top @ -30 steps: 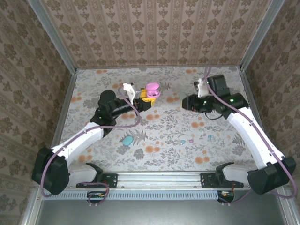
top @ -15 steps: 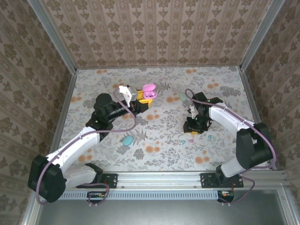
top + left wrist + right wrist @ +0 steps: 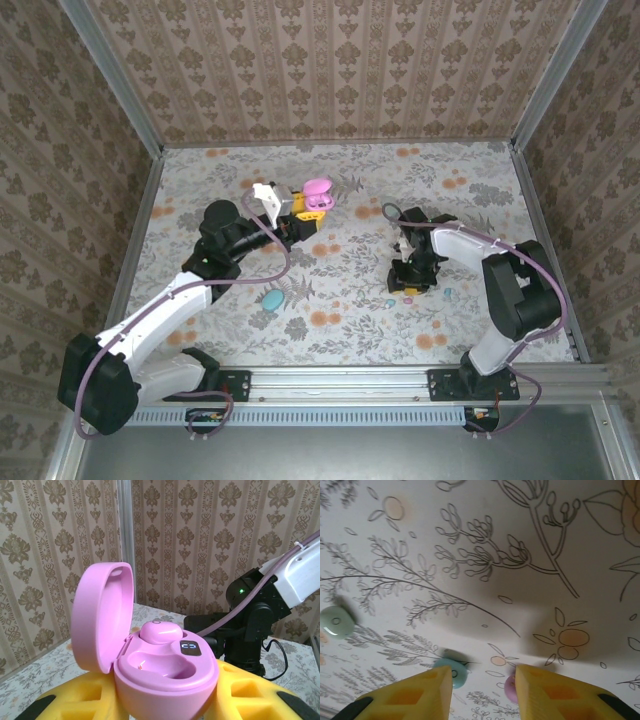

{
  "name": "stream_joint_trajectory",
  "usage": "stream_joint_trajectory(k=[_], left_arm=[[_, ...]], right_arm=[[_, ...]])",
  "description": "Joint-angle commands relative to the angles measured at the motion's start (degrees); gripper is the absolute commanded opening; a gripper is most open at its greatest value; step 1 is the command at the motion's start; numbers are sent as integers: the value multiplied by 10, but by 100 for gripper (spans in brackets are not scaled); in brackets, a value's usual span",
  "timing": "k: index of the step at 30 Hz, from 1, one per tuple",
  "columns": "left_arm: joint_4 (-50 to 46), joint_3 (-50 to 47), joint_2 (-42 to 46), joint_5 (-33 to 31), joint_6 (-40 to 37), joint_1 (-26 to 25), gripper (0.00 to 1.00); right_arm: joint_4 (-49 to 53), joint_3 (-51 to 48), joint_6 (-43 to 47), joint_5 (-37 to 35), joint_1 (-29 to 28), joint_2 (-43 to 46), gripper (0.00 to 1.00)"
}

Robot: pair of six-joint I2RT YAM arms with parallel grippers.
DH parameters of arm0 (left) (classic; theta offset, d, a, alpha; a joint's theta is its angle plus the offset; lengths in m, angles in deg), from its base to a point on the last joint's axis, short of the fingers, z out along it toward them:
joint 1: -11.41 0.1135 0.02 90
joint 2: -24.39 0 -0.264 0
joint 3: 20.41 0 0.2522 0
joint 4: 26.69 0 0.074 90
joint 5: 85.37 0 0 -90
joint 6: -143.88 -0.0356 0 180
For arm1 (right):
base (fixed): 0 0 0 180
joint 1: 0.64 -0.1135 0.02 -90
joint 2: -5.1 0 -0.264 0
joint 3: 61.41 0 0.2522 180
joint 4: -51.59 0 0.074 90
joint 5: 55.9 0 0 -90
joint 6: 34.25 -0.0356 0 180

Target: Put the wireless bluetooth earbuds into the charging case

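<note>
Lid [image 3: 100,615] up on the pink charging case [image 3: 165,675], pinched in the left gripper [image 3: 303,214], one pink earbud [image 3: 159,631] seated inside. Right gripper [image 3: 484,680] hovers low over the floral table [image 3: 520,540], fingers [image 3: 415,692] spread: blue earbud [image 3: 454,672] just beside one finger, loose pink earbud [image 3: 510,687] at the other, mint earbud [image 3: 336,621] farther off.

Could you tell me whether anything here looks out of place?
Somewhat: the pink charging case in the left gripper stands open with a seated pink earbud and one empty socket. A mint earbud, a blue earbud and a loose pink earbud lie scattered on the table, the last two by the open right gripper.
</note>
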Motion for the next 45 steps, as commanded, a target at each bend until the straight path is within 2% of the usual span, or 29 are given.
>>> stream_joint_trajectory(k=[1,19,23,37,45], left_arm=[[-2,0,10,-1,-1,-3,35],[-2,-1,6,-5,-5,-6,35],[-3,-1,5,-6,-6,-5,35],[-7,-1,8,-13,-7,-6,35],[-9,-1,8,-13,-10,-5,35]], right_arm=[[-2,-10,4,-24,-2,-7,40],[28,-4,14,-64,-1,3,40],[36,8,24,-81,-2,-9,36],[32,41,38,-99,-1,-39,35],[30,46,-11,-98,-1,-41,38]])
